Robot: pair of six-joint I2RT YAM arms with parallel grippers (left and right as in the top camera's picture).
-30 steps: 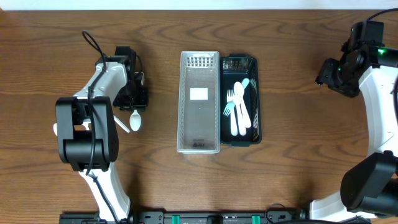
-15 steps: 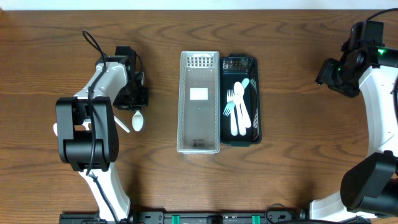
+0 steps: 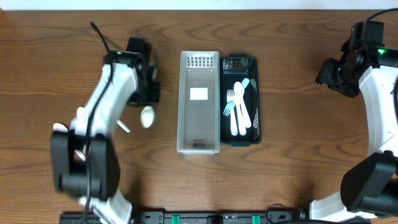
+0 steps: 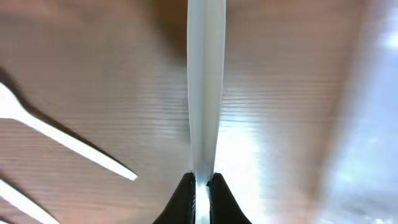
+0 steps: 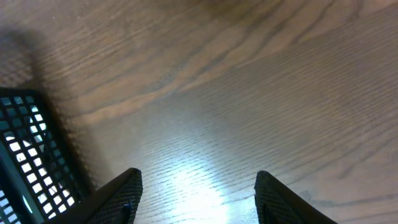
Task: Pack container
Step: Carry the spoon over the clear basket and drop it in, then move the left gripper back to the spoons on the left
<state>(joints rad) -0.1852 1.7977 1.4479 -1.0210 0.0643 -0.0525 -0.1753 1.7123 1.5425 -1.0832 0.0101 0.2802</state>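
My left gripper (image 3: 147, 98) is shut on a white plastic spoon (image 3: 147, 116), whose bowl hangs below the jaws, left of the clear container (image 3: 199, 146). In the left wrist view the spoon's handle (image 4: 206, 93) runs straight up from the pinched jaws (image 4: 201, 182). The clear container is empty apart from a white label. The black basket (image 3: 256, 99) beside it holds several white forks and spoons (image 3: 239, 109). My right gripper (image 5: 198, 186) is open and empty over bare wood at the far right.
Three loose white utensils (image 4: 68, 146) lie on the wood left of the held spoon; several ends show overhead (image 3: 59, 127). The black basket's mesh corner (image 5: 25, 149) shows at the left of the right wrist view.
My left arm has swung right and slightly away, carrying the spoon closer to the clear container. The right arm has not moved.
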